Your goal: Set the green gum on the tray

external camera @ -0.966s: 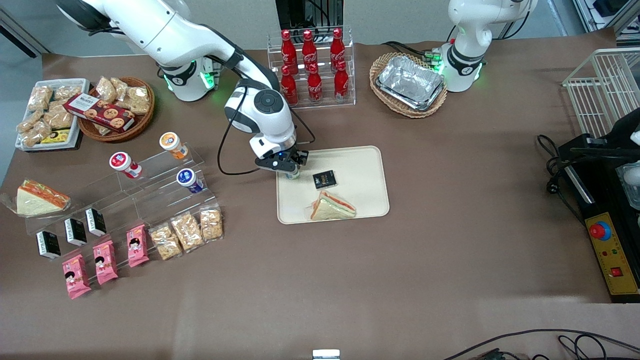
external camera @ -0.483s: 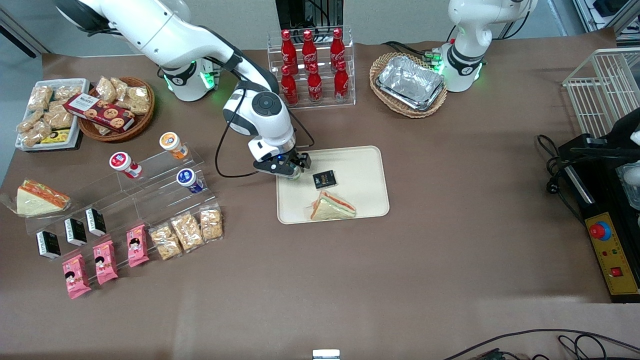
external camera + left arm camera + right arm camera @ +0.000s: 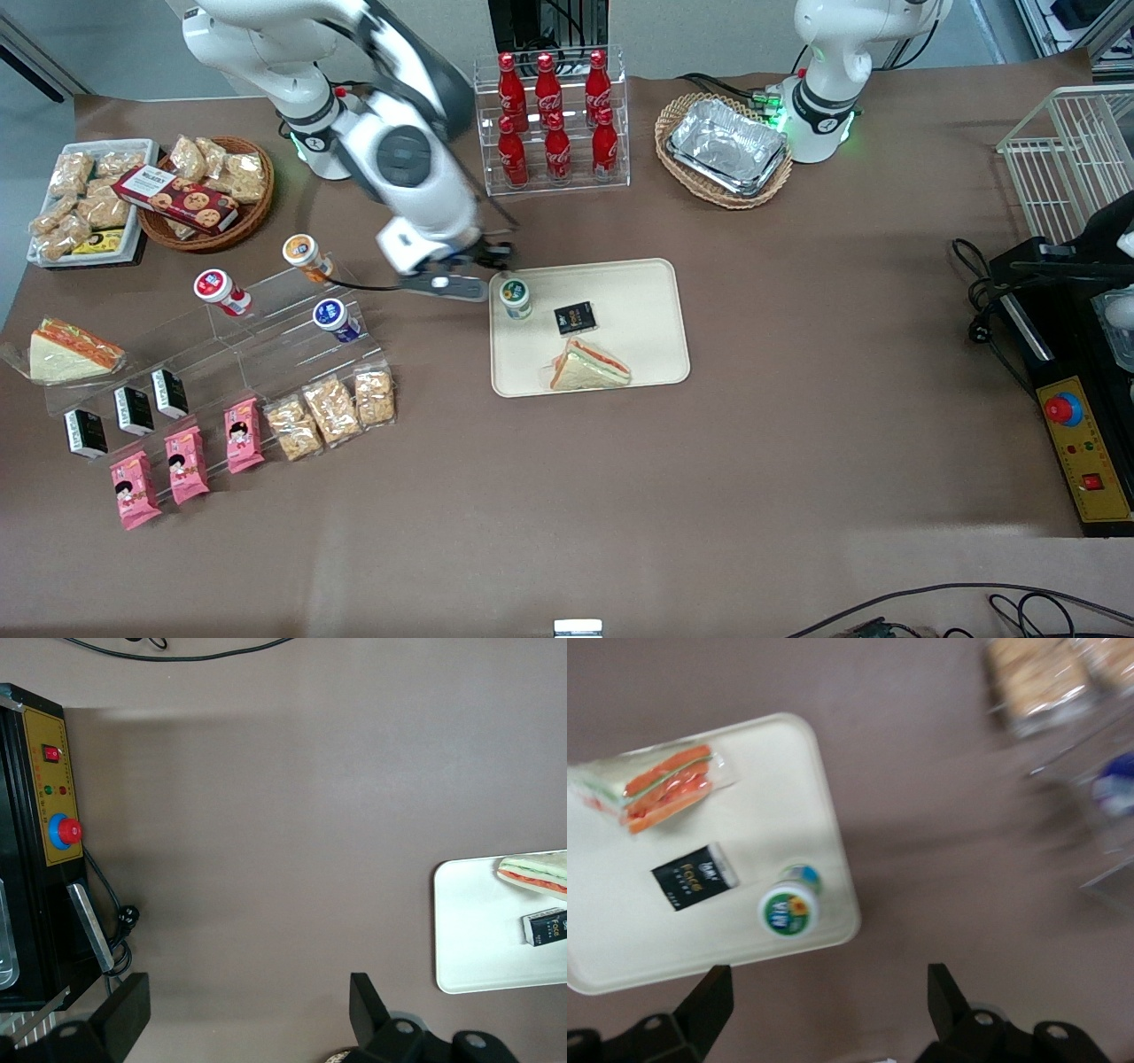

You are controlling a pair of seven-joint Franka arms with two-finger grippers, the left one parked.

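The hand point(image 3: 469, 275) is spread wide and holds nothing, up over the worktop point(image 3: 709, 461) just beside the tray point(image 3: 647, 292). The gum point(image 3: 515, 298) stands upright on the tray, near a black packet point(image 3: 575, 317) and a sandwich point(image 3: 589, 365).

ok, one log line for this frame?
phase: retreat after release | hand: open, empty, off the tray's edge toward working arm's end | green gum: upright on tray, beside black packet | task: placed

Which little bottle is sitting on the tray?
The green gum stands on the tray, off the open gripper. The orange, red and blue bottles are on the clear shelf.
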